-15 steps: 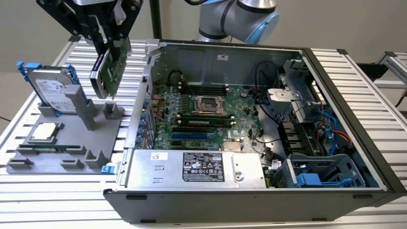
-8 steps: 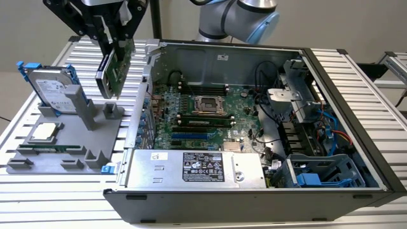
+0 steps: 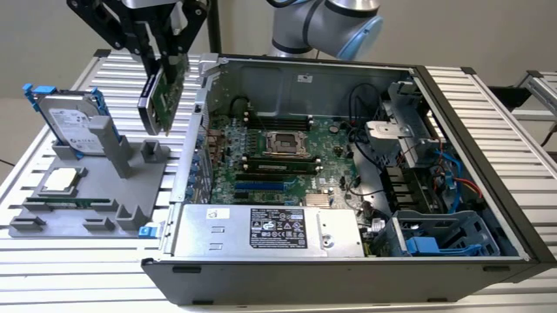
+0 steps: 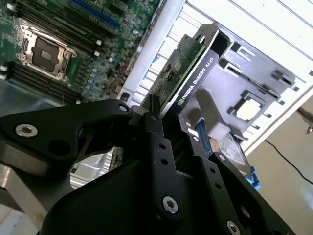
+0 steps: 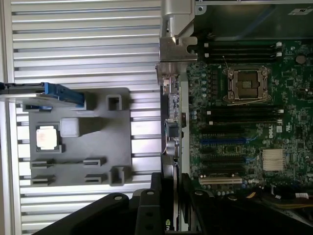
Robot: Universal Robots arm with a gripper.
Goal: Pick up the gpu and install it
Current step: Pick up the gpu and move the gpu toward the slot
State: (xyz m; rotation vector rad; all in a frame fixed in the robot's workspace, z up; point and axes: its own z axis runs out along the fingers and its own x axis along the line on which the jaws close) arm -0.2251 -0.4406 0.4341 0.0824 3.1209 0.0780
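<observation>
- The pick-up looks done: the end effector pinches the gpu by its upper edge, fingers pressed onto both faces.
- The gpu hangs on edge in the air, touching nothing else. In the second wrist view, its black cooler side and green board run out from between the fingers.
- It is off the grey tray on the desk. The hard drive stands in the tray.
- In the first wrist view, the card is seen edge-on. It lines up roughly with the wall of the case nearest the tray, not over the slots.
- Installing is left, as I judge it: the motherboard carries no card, and the gpu is well above it and to the exterior view's left.
</observation>
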